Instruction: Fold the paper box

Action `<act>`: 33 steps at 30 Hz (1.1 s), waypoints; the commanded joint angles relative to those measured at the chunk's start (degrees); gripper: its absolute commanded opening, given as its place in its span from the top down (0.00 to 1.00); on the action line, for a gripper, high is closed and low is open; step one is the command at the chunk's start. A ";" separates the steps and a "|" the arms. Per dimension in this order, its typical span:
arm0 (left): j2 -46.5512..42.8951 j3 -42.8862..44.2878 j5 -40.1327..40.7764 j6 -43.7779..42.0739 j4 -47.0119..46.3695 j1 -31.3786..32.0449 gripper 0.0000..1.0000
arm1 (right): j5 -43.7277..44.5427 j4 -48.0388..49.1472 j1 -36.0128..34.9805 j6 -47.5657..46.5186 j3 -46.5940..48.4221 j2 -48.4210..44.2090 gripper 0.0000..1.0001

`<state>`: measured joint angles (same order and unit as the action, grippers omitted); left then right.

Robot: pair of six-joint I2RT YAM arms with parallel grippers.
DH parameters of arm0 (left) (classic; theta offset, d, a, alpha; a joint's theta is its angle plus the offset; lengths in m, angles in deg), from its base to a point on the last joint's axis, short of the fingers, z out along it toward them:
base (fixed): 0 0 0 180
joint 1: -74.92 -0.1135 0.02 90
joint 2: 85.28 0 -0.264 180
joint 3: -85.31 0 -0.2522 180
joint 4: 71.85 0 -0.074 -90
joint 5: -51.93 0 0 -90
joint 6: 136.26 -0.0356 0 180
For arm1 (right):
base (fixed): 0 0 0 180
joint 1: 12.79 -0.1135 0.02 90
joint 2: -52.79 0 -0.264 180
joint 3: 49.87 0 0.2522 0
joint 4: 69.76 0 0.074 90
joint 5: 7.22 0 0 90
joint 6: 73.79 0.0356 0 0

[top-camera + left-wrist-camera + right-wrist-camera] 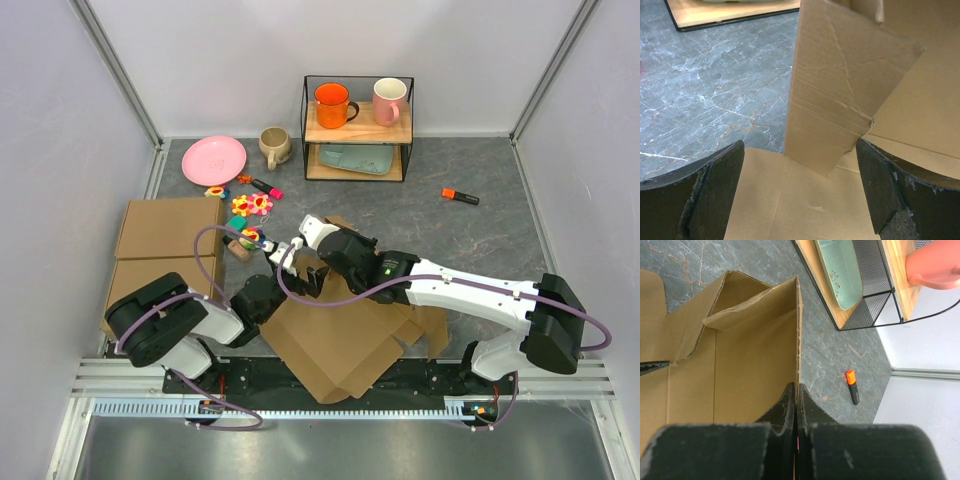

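The paper box [340, 345] is a brown die-cut cardboard sheet lying partly folded at the near centre of the table, with its far walls raised. My right gripper [318, 240] is shut on the top edge of a raised wall; in the right wrist view the gripper [797, 387] pinches that wall [755, 360]. My left gripper [292, 265] is open over the sheet's left part. In the left wrist view the gripper [800, 150] hangs empty above the flat panel [790, 200], and an upright flap [835, 90] stands just beyond it.
Two ready-made flat brown boxes [165, 250] lie at the left. A wire shelf [357, 150] at the back holds an orange mug, a pink mug and a teal tray. A pink plate [213, 158], a beige mug [274, 146], small toys [250, 205] and an orange highlighter [461, 196] are nearby.
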<state>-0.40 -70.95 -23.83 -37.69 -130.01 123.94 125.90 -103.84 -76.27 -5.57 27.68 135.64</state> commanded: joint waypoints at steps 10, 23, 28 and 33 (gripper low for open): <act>-1.29 1.01 0.62 2.84 -18.35 0.64 0.00 | -3.65 0.71 -0.33 1.92 -0.16 1.35 1.00; 1.07 4.95 2.88 5.05 -18.62 2.40 0.00 | -3.56 0.89 -0.41 2.97 0.46 2.41 1.00; 2.92 7.69 11.06 2.85 -14.65 2.40 0.00 | -4.00 0.80 -0.59 3.41 0.37 2.40 1.00; 2.75 8.04 15.91 0.22 -13.95 2.31 0.01 | -3.12 0.54 -0.68 2.80 -0.24 2.23 1.00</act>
<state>2.46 -63.93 -15.02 -33.69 -131.96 126.12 126.55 -102.83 -76.32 -5.28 27.71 136.25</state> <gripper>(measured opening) 0.993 0.017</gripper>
